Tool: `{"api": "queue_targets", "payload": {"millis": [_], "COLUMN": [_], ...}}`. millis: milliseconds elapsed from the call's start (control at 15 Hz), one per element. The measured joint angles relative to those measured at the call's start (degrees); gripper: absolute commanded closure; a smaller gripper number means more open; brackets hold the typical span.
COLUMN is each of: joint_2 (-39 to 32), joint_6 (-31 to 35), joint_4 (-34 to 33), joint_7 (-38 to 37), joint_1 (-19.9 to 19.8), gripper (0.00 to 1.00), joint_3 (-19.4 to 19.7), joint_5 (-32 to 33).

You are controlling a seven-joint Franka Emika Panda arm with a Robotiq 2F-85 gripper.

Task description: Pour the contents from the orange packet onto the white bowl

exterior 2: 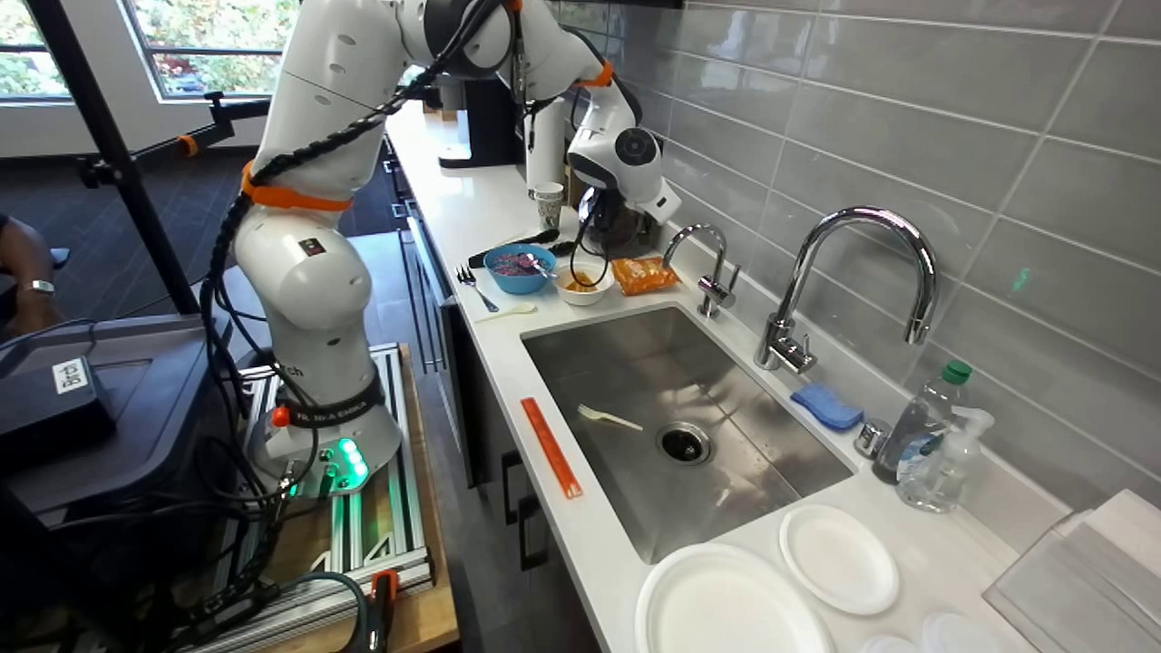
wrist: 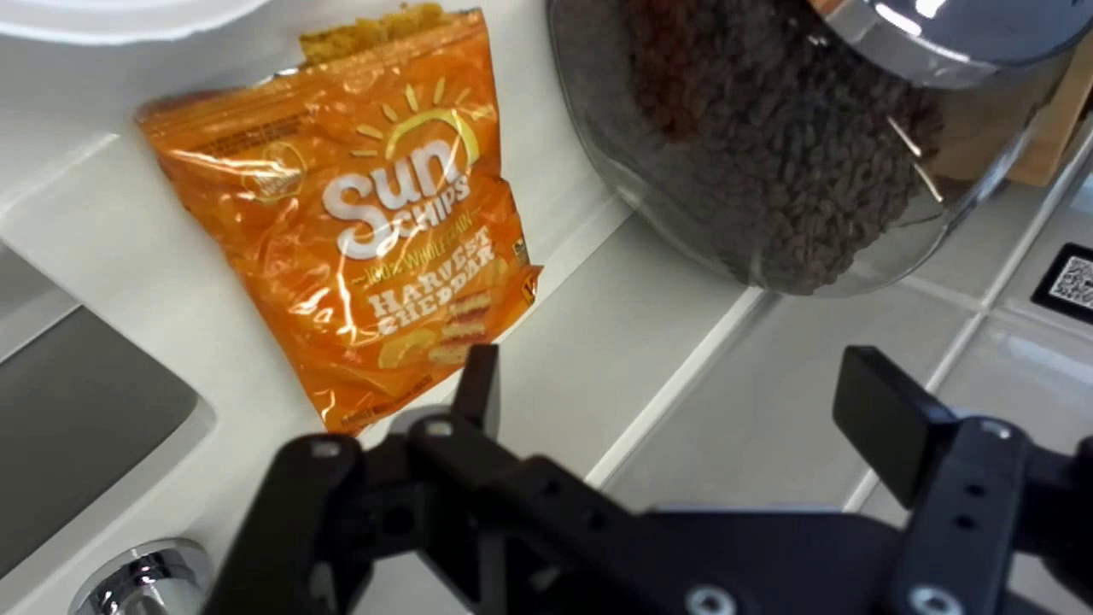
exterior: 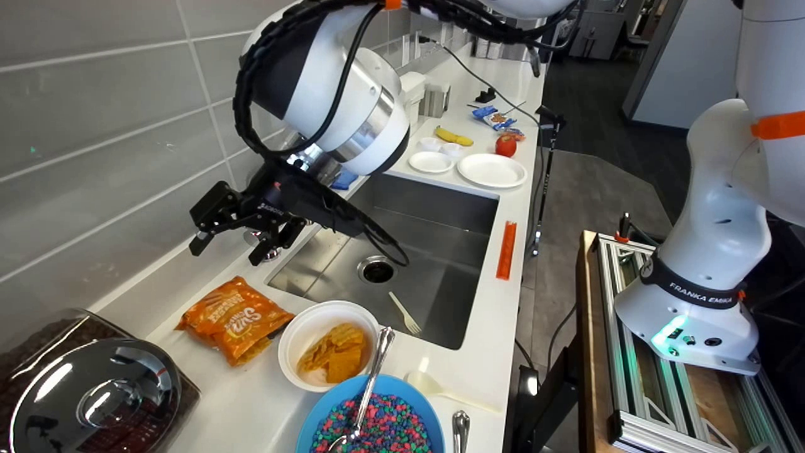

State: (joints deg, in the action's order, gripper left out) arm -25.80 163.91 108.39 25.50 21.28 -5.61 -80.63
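The orange packet [exterior: 233, 318] lies flat on the counter between the wall and the white bowl. It shows in an exterior view [exterior 2: 644, 275] and in the wrist view [wrist: 367, 222], with chips at its torn end. The white bowl [exterior: 308, 324] stands right beside that end and holds several orange chips. It also shows in an exterior view [exterior 2: 585, 297], and its rim is in the wrist view [wrist: 128, 26]. My gripper [exterior: 227, 248] is open and empty, above the counter near the tiled wall. In the wrist view the jaws [wrist: 670, 376] are apart, off the packet's sealed end.
A blue bowl [exterior: 421, 390] with colourful bits touches or nearly touches the white bowl. A metal spoon [exterior: 371, 380] leans across it. A glass jar [wrist: 768, 154] stands beside the packet at the wall. The sink [exterior 2: 653, 381] and two faucets [exterior 2: 712, 290] are close by.
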Motion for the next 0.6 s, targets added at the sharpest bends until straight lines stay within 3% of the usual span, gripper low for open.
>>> {"api": "queue_targets", "payload": {"millis": [333,600], "joint_2": [6.2,11.9], "joint_6": [3.9,6.8], "joint_4": [8.1,15.2], "joint_7": [-7.7,-16.8], "joint_1": [3.7,2.9], "gripper": [0.0,0.0], "joint_3": [0.9,-0.9], "joint_5": [9.4,21.2]}}
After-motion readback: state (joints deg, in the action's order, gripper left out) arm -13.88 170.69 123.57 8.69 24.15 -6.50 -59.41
